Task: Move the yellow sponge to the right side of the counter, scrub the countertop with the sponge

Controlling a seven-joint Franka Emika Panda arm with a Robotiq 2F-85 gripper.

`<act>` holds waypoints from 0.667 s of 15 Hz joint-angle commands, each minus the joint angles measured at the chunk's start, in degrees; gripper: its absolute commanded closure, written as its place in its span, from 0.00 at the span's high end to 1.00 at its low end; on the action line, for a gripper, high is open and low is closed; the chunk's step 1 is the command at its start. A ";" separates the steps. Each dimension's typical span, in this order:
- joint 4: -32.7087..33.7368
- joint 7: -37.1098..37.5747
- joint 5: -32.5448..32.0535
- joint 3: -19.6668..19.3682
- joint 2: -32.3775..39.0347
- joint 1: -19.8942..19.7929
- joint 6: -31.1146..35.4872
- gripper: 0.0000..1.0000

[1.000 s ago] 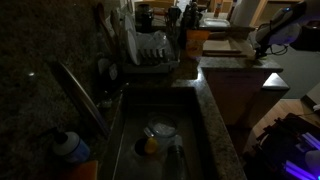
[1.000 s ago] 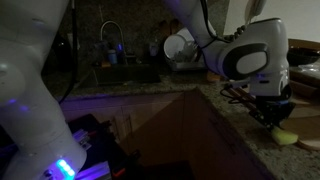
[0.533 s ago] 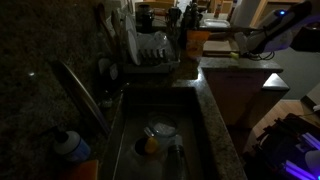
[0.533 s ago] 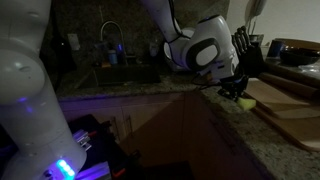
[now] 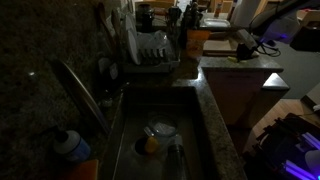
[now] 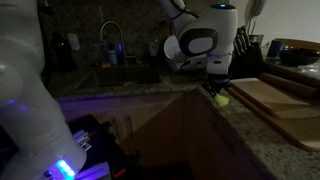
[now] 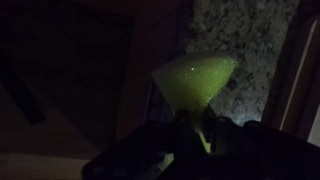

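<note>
The yellow sponge (image 7: 194,80) fills the middle of the wrist view, glowing yellow-green, pinched at its lower end between my gripper's (image 7: 190,128) dark fingers. The gripper is shut on it. In an exterior view the gripper (image 6: 216,91) points down at the corner of the counter (image 6: 243,135), and the sponge (image 6: 221,98) shows just under it at the granite's rounded edge. Whether the sponge touches the stone I cannot tell. From the sink side the gripper (image 5: 245,48) hangs over the far counter; the sponge shows as a small yellow-green patch there.
Wooden cutting boards (image 6: 280,103) lie just beside the sponge. A knife block (image 6: 245,48) stands behind them. The sink basin (image 5: 160,135) holds a bowl and an orange lump (image 5: 150,146). A dish rack (image 5: 150,52) and the faucet (image 6: 110,40) stand nearby. The room is very dark.
The arm has carried the sponge alongside the cutting boards toward the counter's corner, nearer the sink. The grip on the sponge has stayed the same.
</note>
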 commanded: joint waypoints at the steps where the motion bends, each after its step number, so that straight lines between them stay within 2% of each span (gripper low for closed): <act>1: 2.50 -6.36 1.71 -1.24 3.20 -1.24 -0.41 0.04; 3: 4.44 -5.58 0.60 -2.83 6.78 -1.09 0.70 0.04; 7: 9.37 -5.81 1.09 -3.80 13.09 -2.51 -2.33 0.04; 10: 10.22 -3.00 -0.29 -5.92 13.07 -1.68 -3.02 0.04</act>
